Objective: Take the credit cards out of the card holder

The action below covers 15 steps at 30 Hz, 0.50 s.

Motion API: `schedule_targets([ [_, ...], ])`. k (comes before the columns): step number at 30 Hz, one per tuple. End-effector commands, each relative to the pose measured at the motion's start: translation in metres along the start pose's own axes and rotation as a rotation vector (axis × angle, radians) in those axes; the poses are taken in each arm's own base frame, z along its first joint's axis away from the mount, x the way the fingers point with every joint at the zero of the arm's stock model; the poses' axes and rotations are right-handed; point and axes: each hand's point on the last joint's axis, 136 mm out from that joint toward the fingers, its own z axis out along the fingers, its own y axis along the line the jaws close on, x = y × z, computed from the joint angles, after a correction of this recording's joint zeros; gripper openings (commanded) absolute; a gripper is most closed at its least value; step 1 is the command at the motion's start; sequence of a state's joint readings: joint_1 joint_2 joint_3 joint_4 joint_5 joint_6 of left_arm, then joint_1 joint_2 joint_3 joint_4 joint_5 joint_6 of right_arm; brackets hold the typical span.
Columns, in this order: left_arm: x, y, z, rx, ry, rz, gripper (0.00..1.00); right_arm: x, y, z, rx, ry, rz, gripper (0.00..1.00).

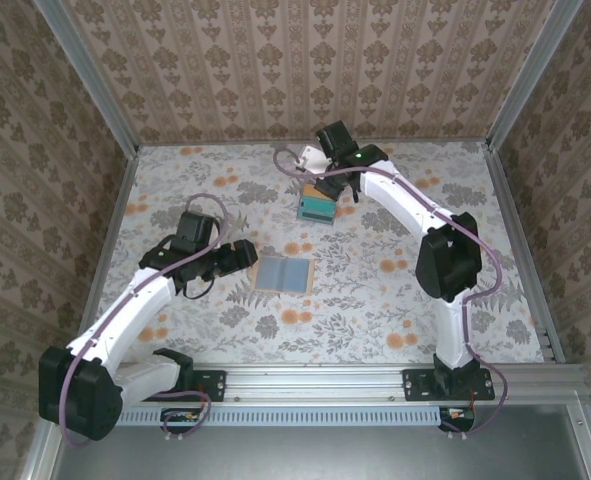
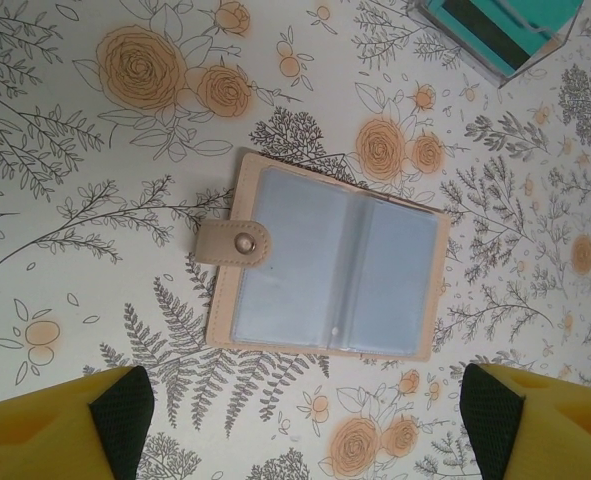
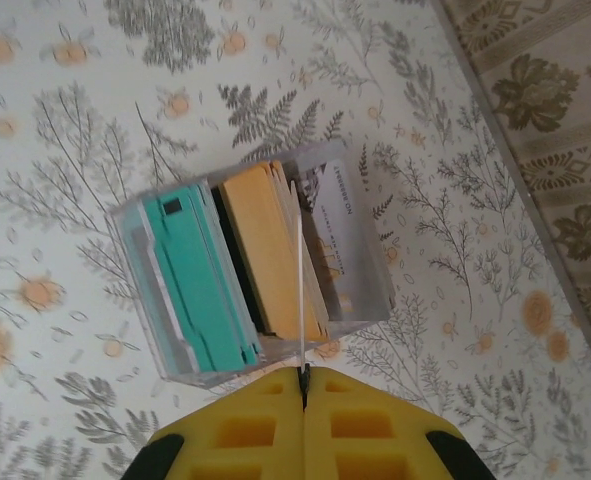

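Left gripper (image 2: 305,420) hovers wide open and empty over the card holder (image 2: 325,270), unfolded flat, grey-blue panels up, tan tab out. Right gripper (image 3: 303,385) pinches a pale card (image 3: 298,280) edge-on above a clear box (image 3: 125,240) holding teal cards (image 3: 195,280) and orange cards (image 3: 270,250).

Left gripper (image 2: 305,425) hangs with jaws spread wide; right gripper (image 3: 303,385), arm reaching far, is pressed shut.

I see the card holder (image 2: 335,275) in tan edging with grey-blue panels, on a white table (image 2: 95,150) printed with orange roses and grey ferns. The credit cards (image 3: 195,290) read teal, orange and white. The left gripper (image 2: 305,425) is yellow with black pads (image 2: 125,415), and the walls (image 1: 305,60) are brown damask.
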State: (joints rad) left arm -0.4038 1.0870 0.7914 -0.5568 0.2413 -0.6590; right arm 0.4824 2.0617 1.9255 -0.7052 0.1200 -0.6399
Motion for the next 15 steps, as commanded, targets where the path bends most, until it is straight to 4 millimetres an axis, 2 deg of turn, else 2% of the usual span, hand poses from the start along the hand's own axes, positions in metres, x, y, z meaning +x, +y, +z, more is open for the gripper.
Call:
schedule_targets([
  [1,0.003,0.007,-0.006,-0.027,0.005,-0.024,0.84,-0.006,-0.012,0.009,0.071,0.01,-0.122,0.0],
  [9,0.0,0.008,-0.011,-0.047,0.008,-0.019,0.85,-0.002,-0.014,0.044,0.086,0.042,-0.155,0.0],
  [15,0.0,0.011,-0.01,-0.057,0.012,-0.026,0.85,-0.002,-0.026,0.056,0.126,0.042,-0.167,0.0],
])
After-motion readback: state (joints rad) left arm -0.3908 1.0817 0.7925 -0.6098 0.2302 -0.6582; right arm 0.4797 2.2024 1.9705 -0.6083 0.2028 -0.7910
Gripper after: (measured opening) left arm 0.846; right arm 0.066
